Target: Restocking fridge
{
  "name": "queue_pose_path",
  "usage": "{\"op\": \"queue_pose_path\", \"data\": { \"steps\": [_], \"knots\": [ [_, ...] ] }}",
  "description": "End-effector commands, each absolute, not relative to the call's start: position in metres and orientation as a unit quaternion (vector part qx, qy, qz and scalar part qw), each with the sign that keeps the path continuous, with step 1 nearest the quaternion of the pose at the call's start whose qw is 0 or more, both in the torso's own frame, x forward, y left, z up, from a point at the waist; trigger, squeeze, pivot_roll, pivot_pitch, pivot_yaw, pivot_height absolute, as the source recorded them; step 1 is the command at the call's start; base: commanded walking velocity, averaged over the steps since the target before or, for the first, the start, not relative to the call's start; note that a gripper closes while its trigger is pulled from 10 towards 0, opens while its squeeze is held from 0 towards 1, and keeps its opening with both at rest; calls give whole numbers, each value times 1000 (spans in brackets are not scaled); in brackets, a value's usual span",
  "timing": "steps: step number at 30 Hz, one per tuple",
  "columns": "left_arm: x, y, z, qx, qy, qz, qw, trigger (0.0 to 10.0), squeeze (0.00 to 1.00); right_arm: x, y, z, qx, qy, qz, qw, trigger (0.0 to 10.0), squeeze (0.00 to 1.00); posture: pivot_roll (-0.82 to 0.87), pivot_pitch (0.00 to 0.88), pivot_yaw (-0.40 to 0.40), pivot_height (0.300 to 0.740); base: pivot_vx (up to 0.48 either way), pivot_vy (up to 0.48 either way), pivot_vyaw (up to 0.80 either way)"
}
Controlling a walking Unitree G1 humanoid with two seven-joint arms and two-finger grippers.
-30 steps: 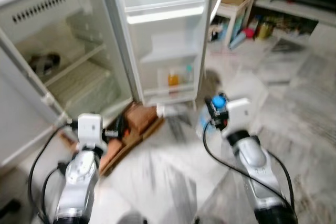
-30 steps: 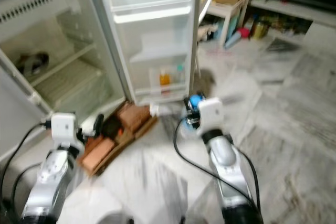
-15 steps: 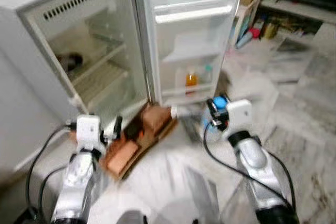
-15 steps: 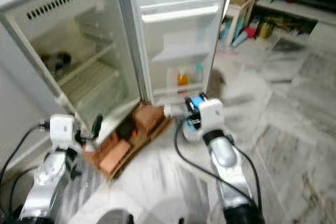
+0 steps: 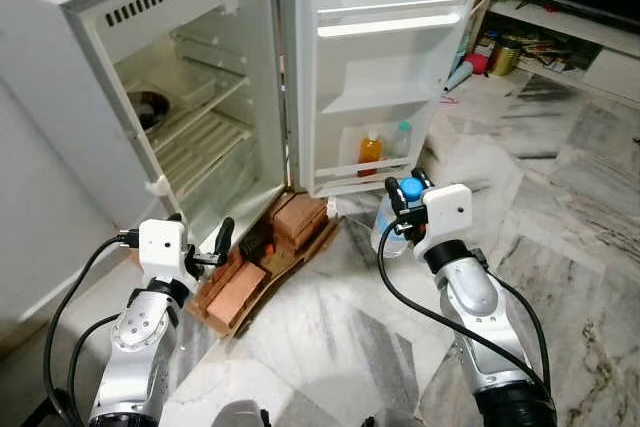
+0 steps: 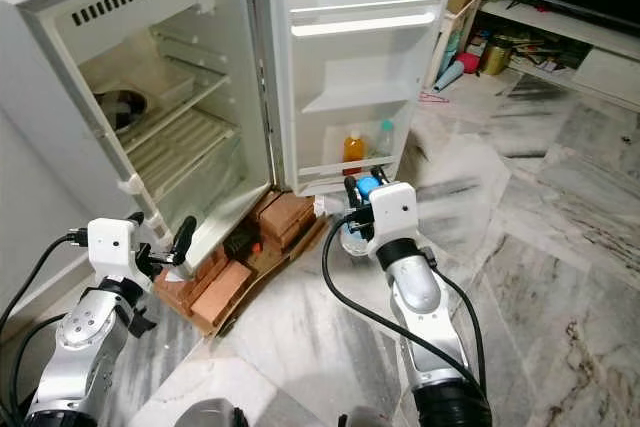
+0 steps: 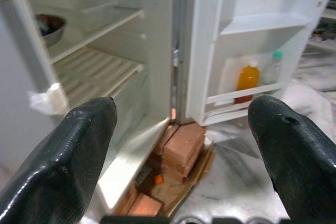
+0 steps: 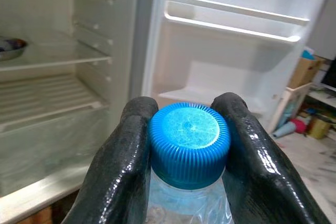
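right pincer (image 8: 189, 182) pinching a water bottle (image 8: 189, 145) by its blue cap, lower centre of the frame, before an open fridge (image 5: 215, 137).
left pincer (image 7: 181, 150) is spread, holding nothing, at lower left. just past both, bricks (image 5: 265, 252) lie on the floor under the fridge. further up, an orange bottle (image 5: 371, 147) and a clear bottle (image 5: 401, 139) stand in the door's bottom shelf; a bowl (image 5: 148, 107) sits on an inner shelf, upper left.
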State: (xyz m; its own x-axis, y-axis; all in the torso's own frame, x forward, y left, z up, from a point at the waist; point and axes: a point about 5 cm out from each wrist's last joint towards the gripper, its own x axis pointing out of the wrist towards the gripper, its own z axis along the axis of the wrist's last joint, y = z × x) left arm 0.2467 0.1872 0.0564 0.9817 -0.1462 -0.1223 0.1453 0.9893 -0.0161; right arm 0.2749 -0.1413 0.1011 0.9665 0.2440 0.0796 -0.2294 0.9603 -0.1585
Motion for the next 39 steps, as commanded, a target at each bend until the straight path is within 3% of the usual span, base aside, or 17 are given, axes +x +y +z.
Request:
{"op": "queue_pose_path", "data": {
  "steps": [1, 29, 39],
  "knots": [
    [247, 187, 60, -4, 55, -80, 995, 10000, 0, 278, -143, 109, -79, -71, 115, 988, 10000, 0, 6, 14, -8, 740, 307, 0, 0],
    [248, 182, 60, 1, 55, -91, 994, 10000, 0, 277, -140, 110, -88, -74, 136, 984, 10000, 0, 2, 20, -9, 740, 363, 0, 0],
    [248, 180, 59, 1, 57, -93, 994, 10000, 0, 277, -140, 110, -86, -73, 136, 984, 10000, 0, 1, 21, -11, 740, 470, 0, 529]
  ]
}}
